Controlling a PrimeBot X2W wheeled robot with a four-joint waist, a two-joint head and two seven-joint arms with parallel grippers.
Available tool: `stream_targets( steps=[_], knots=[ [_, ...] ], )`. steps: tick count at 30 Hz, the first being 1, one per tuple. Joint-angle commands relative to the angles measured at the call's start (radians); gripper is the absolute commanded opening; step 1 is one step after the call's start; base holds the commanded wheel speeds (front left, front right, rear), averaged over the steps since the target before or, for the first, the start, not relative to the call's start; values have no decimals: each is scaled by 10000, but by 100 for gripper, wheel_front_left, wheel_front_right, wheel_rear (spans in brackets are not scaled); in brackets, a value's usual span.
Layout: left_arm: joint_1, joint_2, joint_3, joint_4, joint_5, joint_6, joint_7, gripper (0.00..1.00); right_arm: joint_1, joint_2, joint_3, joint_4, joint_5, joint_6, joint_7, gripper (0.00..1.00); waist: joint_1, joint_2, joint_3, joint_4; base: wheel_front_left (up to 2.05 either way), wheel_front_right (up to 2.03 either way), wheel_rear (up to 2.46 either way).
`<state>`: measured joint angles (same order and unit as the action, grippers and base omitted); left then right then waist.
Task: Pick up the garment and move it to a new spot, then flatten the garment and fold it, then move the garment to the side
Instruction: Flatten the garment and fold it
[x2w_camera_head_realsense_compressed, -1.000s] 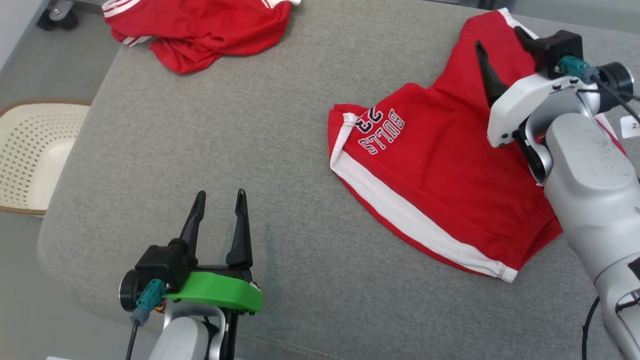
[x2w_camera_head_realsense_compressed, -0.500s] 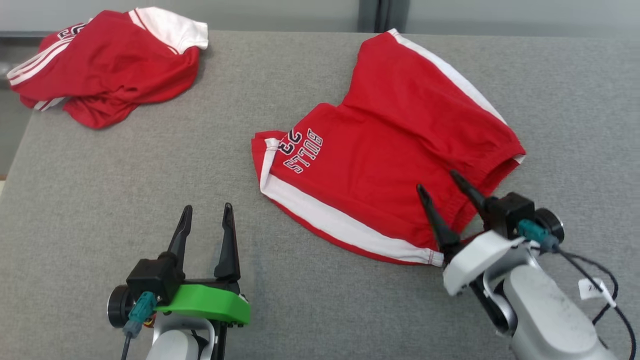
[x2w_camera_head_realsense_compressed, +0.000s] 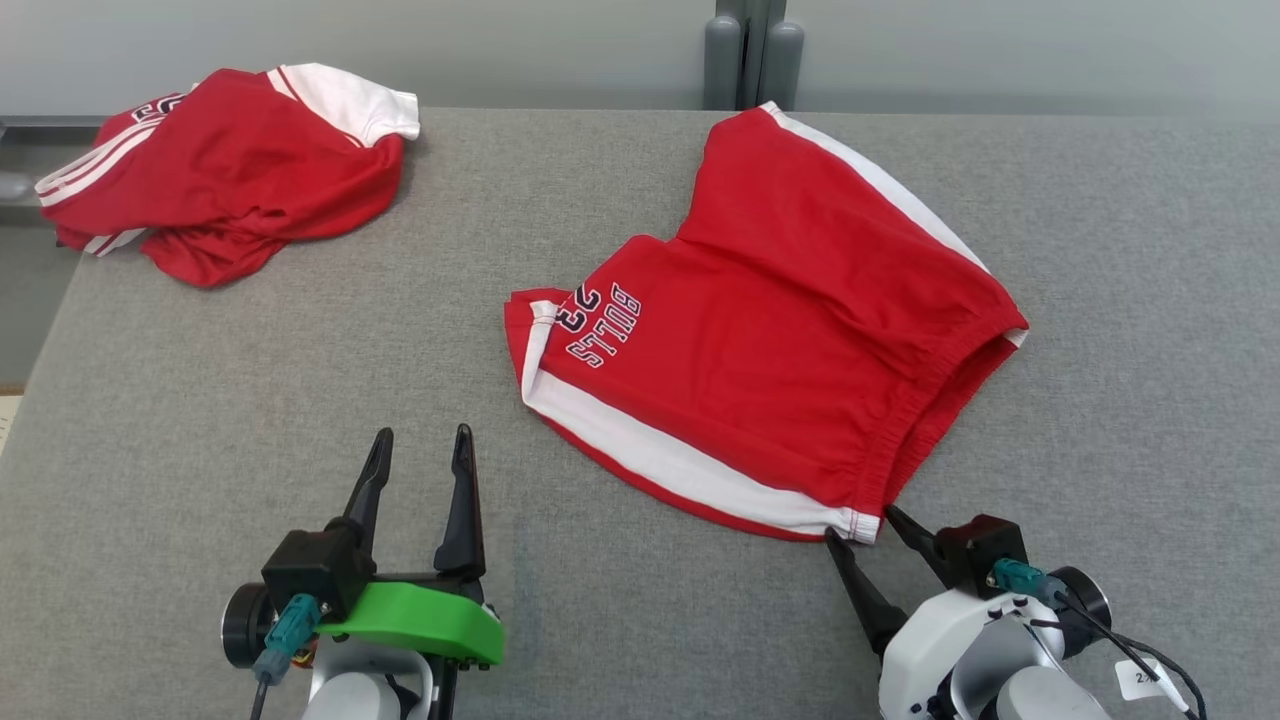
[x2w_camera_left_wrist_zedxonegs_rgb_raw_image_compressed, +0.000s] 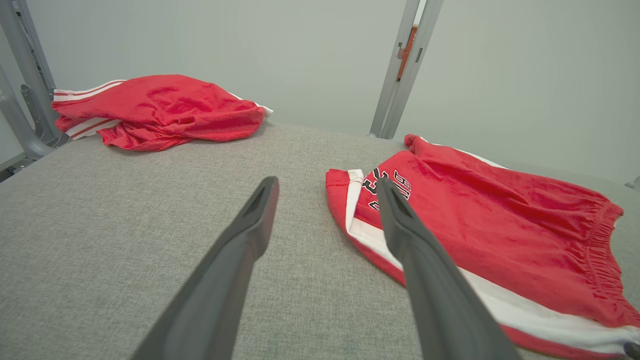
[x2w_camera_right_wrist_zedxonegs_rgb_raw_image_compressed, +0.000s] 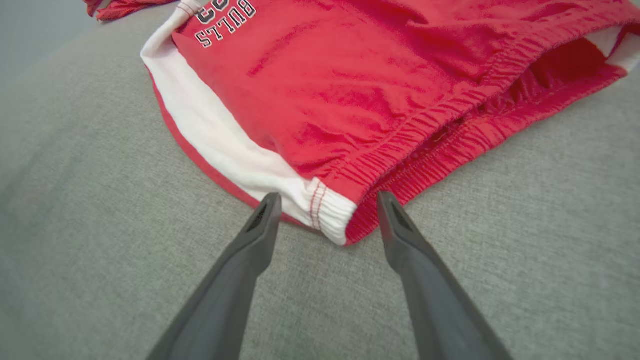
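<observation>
Right wrist view: my right gripper spread wide, empty, tips flanking waistband corner of shorts; "BULLS" print legible. Head view adds my left gripper, likewise spread, empty, left of shorts.

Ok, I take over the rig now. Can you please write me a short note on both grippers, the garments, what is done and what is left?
Left gripper: open, empty, above the bare grey table, left of the shorts.
Right gripper: open, fingertips either side of the near waistband corner of the red shorts, nothing gripped.
Shorts: spread mid-table, unfolded, waistband gaping.
A second red garment lies crumpled at the far left.
Done: no fold yet.
Left: flatten, fold, move aside.
</observation>
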<state>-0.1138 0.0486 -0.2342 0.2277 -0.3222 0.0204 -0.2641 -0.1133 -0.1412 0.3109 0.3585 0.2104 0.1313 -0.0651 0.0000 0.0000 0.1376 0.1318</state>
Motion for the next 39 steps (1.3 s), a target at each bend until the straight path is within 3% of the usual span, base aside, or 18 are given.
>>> stream_targets(
  steps=[1,2,3,19,21,23,24,39],
  knots=[
    [101,34,-13,7,-15,-21,-6,100,-223,-30,-4,245,84,-9,31,36,0,0,-16,74,0,0,0],
    [106,34,-13,14,-5,-17,-6,100,-267,11,-24,409,163,-9,43,27,0,0,-19,96,0,0,0],
    [112,34,-12,21,5,-20,-6,100,-328,4,-16,596,178,-9,29,0,0,0,-24,120,0,0,0],
    [85,34,36,-39,10,10,-6,100,-814,-397,-1927,964,-201,-10,-555,0,0,0,41,-454,0,0,0],
    [39,34,1,-45,18,19,-5,100,-837,-346,-2059,971,-282,-11,-642,25,0,0,63,-554,0,0,0],
    [5,34,-20,-43,30,29,-5,100,-847,-233,-2137,976,-291,-11,-740,95,0,0,67,-640,0,0,0],
    [-10,34,-31,-49,35,25,-5,100,-822,-166,-2162,952,-304,-11,-801,100,0,0,62,-680,0,0,0],
    [-118,35,-100,-135,-75,29,-5,100,-95,517,-3056,-856,-932,-10,-1695,100,0,0,-581,-1160,0,0,0]
  ],
)
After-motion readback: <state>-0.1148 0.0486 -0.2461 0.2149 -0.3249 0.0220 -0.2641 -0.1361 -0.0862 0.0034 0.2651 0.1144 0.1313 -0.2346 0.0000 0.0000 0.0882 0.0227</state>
